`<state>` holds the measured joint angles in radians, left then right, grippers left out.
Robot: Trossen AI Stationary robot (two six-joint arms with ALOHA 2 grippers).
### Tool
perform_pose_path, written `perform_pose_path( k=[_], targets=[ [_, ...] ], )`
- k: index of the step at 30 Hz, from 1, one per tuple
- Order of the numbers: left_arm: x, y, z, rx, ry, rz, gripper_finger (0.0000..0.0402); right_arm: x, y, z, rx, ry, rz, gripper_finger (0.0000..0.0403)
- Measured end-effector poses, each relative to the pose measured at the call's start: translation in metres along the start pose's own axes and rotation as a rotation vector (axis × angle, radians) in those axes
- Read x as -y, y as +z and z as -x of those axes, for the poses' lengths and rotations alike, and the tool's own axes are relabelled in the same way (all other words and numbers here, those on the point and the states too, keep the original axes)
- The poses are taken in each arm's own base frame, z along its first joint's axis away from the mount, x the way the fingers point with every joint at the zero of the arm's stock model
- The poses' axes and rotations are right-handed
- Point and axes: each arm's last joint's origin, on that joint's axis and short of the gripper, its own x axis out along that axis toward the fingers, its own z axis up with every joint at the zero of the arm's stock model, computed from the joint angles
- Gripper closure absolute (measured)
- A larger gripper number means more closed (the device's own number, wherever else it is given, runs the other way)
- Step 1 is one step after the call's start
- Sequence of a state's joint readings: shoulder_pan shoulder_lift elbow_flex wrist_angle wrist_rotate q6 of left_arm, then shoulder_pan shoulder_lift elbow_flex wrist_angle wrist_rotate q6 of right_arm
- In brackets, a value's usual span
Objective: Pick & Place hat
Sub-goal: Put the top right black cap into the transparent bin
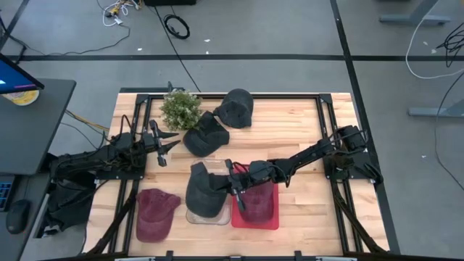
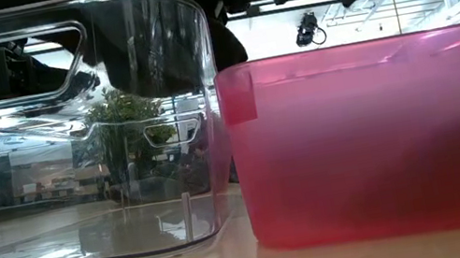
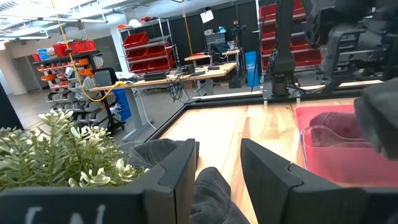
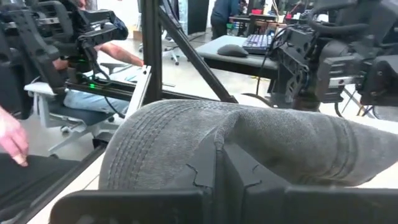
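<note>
While pinched by right hand (image 1: 233, 190), dark cap (image 1: 204, 190) lengthwise over clear bin (image 1: 210, 217)

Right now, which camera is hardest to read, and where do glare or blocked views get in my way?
Low view: worst, the clear bin mirrors the room and the pink bin fills the frame. Right wrist view: the dark hat blocks nearly everything. Left wrist view: the plant looms large. High view: evenly lit.
</note>
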<state>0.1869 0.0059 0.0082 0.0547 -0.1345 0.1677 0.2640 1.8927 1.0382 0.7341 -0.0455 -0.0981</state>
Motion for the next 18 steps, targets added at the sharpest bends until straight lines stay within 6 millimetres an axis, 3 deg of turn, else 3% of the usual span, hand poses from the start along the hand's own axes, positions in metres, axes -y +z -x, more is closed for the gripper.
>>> perform_pose_path(
  k=[7, 12, 18],
  targets=[
    [0.0, 0.0, 0.0, 0.0, 0.0, 0.0, 0.0268, -0.0023, -0.0038, -0.0004, -0.017, 0.089, 0.092, 0.0392],
    [0.0, 0.0, 0.0, 0.0, 0.0, 0.0, 0.0268, -0.0018, -0.0086, -0.0001, -0.067, 0.084, 0.062, 0.0391],
    [0.0, 0.0, 0.0, 0.0, 0.0, 0.0, 0.0268, -0.0016, -0.0096, -0.0001, -0.077, 0.082, 0.056, 0.0355]
  ],
)
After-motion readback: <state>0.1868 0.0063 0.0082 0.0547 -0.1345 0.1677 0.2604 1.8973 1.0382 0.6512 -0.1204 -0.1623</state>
